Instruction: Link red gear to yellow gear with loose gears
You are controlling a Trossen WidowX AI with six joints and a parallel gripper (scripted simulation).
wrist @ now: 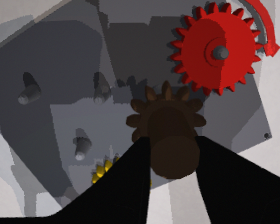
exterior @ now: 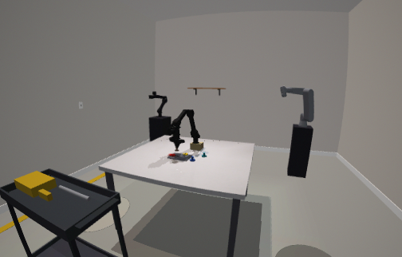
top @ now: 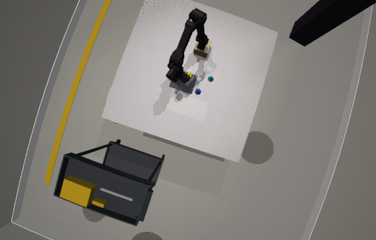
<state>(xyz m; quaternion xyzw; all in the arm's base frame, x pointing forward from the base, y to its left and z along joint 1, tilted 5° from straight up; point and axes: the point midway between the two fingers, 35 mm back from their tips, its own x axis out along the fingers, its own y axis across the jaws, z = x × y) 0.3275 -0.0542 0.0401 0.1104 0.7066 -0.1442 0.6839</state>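
My gripper is shut on the round handle of a brown gear and holds it over the grey board, beside the red gear. The red gear sits on its peg, at the upper right in the wrist view. The yellow gear is partly hidden behind my left finger. Empty pegs stand to the left of the brown gear. A blue gear and a teal gear stand on the table, off the board.
The red arrow curves beside the red gear. The arm's tan base block stands on the white table behind the board. A dark cart with yellow boxes stands off the table's front edge.
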